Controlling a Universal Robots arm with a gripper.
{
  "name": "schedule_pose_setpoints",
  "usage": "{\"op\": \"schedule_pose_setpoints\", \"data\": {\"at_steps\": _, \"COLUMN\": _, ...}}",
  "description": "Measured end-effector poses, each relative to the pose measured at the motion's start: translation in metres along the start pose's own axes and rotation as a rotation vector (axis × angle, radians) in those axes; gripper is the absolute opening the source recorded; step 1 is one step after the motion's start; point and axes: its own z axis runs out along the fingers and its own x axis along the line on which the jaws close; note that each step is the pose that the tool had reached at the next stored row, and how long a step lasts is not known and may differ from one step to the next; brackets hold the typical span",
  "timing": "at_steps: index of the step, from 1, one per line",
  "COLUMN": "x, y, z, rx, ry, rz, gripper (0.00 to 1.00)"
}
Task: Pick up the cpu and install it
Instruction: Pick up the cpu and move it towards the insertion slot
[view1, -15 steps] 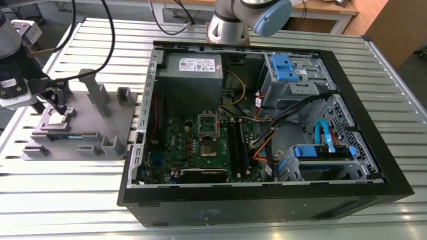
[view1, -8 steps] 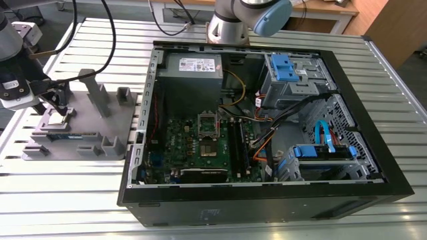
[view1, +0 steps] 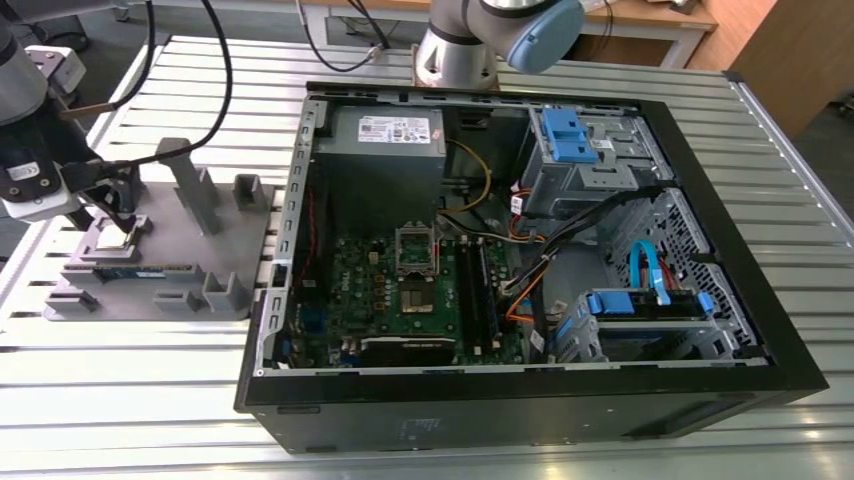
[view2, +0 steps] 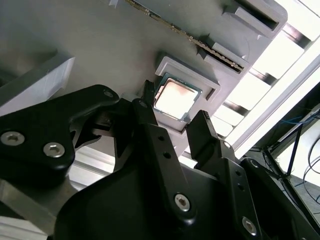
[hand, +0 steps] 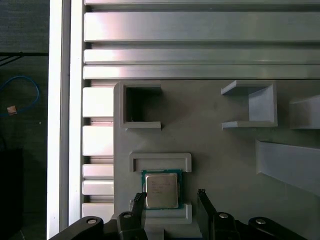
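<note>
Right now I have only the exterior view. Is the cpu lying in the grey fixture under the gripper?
Observer: Yes. In the first wrist view the cpu lies flat in its pocket on the fixture, silver top up.
Operator: Gripped?
Observer: No. The gripper is open, one finger either side of the cpu.
Operator: Touching?
Observer: Bare fixture shows between the cpu and one finger; the other I cannot tell.

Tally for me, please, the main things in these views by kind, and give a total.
cpu: 1
memory stick: 1
grey holder tray: 1
open computer case: 1
Total: 4
</note>
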Motion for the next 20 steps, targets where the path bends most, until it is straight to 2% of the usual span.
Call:
{"op": "schedule_pose_setpoints", "data": {"at_steps": 9, "x": -0.0001, "y": 0.0000, "z": 0.0009, "rx": -0.0001, "ry": -0.0004, "rz": 0.000, "gripper": 0.53}}
{"op": "schedule_pose_setpoints", "data": {"at_steps": 15, "x": 0.0000, "y": -0.0002, "z": 0.0064, "rx": 0.0014, "ry": -0.0002, "rz": 0.000, "gripper": 0.53}}
{"op": "schedule_pose_setpoints", "data": {"at_steps": 20, "x": 0.0001, "y": -0.0005, "z": 0.0132, "rx": 0.0038, "ry": -0.0003, "rz": 0.000, "gripper": 0.53}}
